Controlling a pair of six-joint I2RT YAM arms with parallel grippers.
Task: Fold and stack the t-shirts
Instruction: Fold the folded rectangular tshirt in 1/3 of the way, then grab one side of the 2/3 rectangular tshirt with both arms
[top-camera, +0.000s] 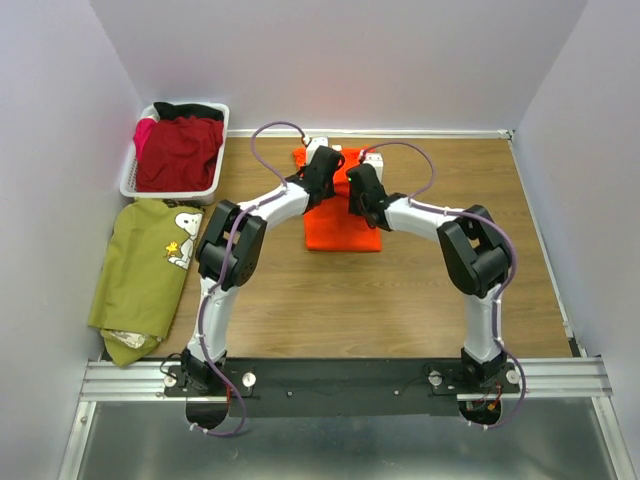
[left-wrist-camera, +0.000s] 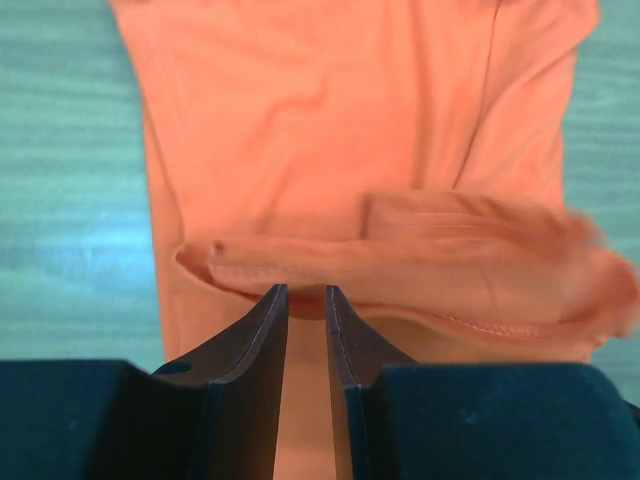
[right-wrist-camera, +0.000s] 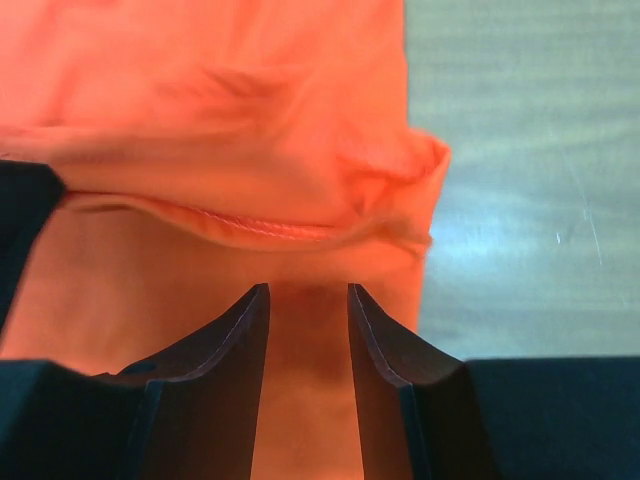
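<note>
The bright orange t-shirt (top-camera: 340, 232) lies partly folded on the wooden table at the back middle. Both grippers hover over its middle. My left gripper (left-wrist-camera: 306, 290) has its jaws almost together, and its tips are at a raised fold of the orange shirt (left-wrist-camera: 330, 130), with nothing between them. My right gripper (right-wrist-camera: 308, 288) has its jaws a little apart just short of the raised stitched hem of the shirt (right-wrist-camera: 220, 120), with nothing between them. In the top view the left gripper (top-camera: 325, 165) and right gripper (top-camera: 358, 185) sit close together. An olive green t-shirt (top-camera: 140, 270) with a cartoon-dog print lies at the left.
A white slatted basket (top-camera: 128, 180) at the back left holds a dark red t-shirt (top-camera: 180, 150). Grey walls close in the table on the left, back and right. Bare wood shows in front of the orange shirt and to its right.
</note>
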